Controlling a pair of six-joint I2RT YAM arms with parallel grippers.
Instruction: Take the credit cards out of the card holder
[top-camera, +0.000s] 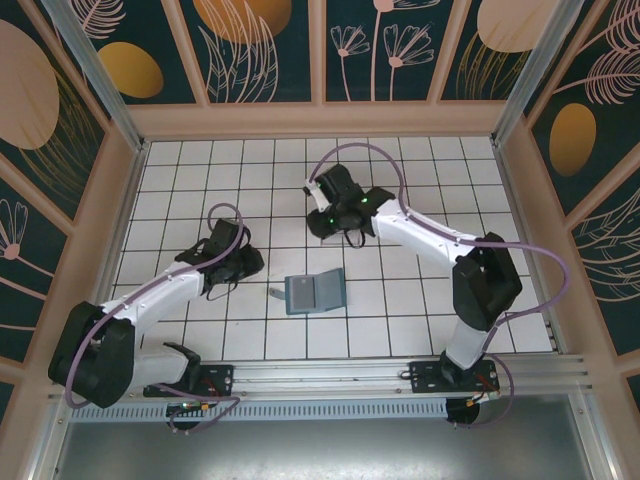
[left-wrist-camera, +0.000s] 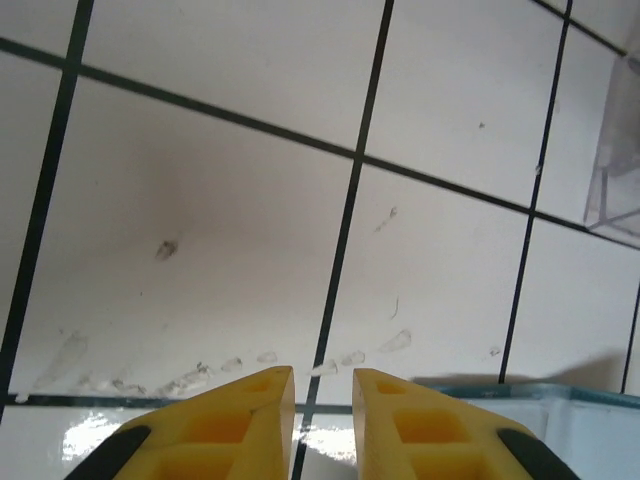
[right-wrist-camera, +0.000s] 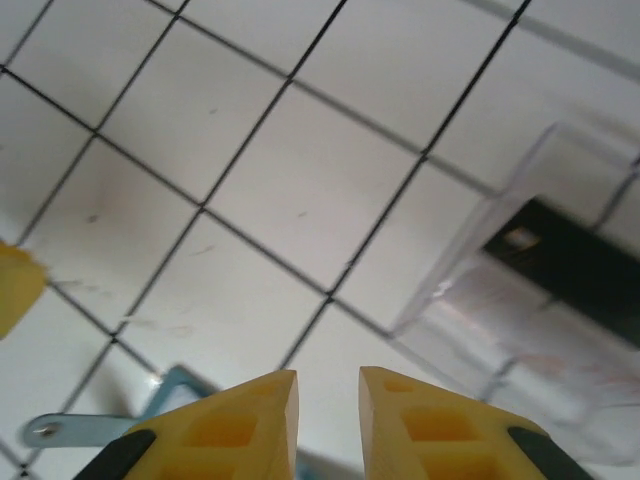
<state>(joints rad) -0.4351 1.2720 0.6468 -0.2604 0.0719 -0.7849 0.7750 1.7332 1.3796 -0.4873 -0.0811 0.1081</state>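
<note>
Yellow-tipped, my left gripper (left-wrist-camera: 323, 385) and right gripper (right-wrist-camera: 328, 385) hang narrowly parted, empty; card holder (top-camera: 315, 292) lies on bench (top-camera: 400, 320) nearby.

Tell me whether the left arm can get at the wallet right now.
Probably yes. The wallet lies open on bare tiles just right of the left claw, with nothing between them.

In the right wrist view the clear tray (right-wrist-camera: 500, 310) is blurred and cut off by the right edge, the dark card (right-wrist-camera: 575, 265) in it a smeared band with an illegible pale mark, and the card holder (right-wrist-camera: 180, 387) is mostly hidden behind the right gripper (right-wrist-camera: 328, 380) and the bottom edge. The left wrist view cuts the tray (left-wrist-camera: 620, 170) to one corner. From above, the open card holder (top-camera: 314, 292) is too small to tell whether cards sit inside.
</note>
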